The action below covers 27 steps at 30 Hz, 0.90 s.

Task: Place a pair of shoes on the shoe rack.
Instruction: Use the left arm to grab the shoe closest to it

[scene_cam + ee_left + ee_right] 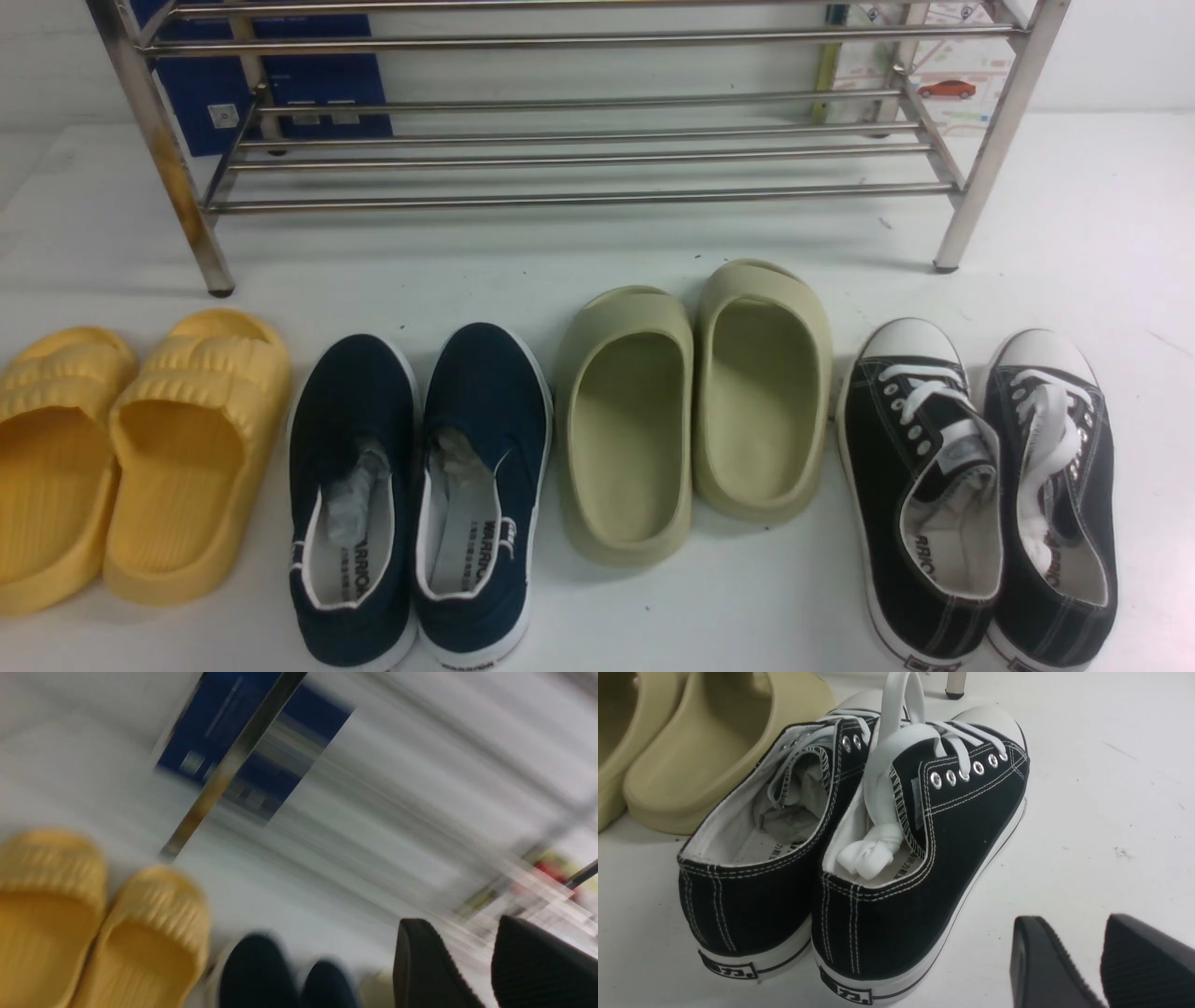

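Note:
The pair of shoes, two navy slip-ons with white soles, stands side by side on the white floor: left shoe, right shoe. Their toes point at the shoe rack, a steel frame of round bars at the back. Neither gripper shows in the front view. The left wrist view is blurred by motion. In it, my left gripper is open and holds nothing, with the navy toes off to one side of it. My right gripper is open over bare floor beside the black sneakers.
Yellow slides lie left of the navy pair and olive slides right of it. Black lace-up sneakers stand far right, close to my right gripper. The rack's left leg stands behind the yellow slides.

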{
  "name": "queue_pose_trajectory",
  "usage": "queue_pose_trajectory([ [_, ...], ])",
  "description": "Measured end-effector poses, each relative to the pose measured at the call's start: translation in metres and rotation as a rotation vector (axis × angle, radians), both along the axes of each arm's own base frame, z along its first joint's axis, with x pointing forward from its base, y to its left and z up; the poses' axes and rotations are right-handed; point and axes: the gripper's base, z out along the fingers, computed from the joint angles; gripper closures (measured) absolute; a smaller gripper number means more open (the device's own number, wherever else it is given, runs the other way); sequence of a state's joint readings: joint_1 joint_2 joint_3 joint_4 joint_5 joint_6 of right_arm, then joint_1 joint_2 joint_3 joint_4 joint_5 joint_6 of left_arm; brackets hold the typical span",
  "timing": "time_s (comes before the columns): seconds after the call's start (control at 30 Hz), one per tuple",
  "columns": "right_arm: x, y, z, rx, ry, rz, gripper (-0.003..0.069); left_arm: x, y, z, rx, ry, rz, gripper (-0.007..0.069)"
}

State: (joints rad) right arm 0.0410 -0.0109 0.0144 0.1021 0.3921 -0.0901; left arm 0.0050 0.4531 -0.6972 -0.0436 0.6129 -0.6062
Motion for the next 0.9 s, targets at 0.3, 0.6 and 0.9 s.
queue_pose_trajectory([
  [0.3, 0.000, 0.000, 0.000, 0.000, 0.000, 0.000, 0.0419, 0.051, -0.006, -0.045, -0.065, 0.473, -0.044, 0.0386],
  [0.6, 0.000, 0.000, 0.000, 0.000, 0.000, 0.000, 0.0419, 0.082, -0.029, -0.079, -0.086, 0.755, -0.362, 0.0384],
  [0.9, 0.000, 0.000, 0.000, 0.000, 0.000, 0.000, 0.0419, 0.104, -0.029, -0.107, -0.089, 0.914, -0.393, 0.0278],
])
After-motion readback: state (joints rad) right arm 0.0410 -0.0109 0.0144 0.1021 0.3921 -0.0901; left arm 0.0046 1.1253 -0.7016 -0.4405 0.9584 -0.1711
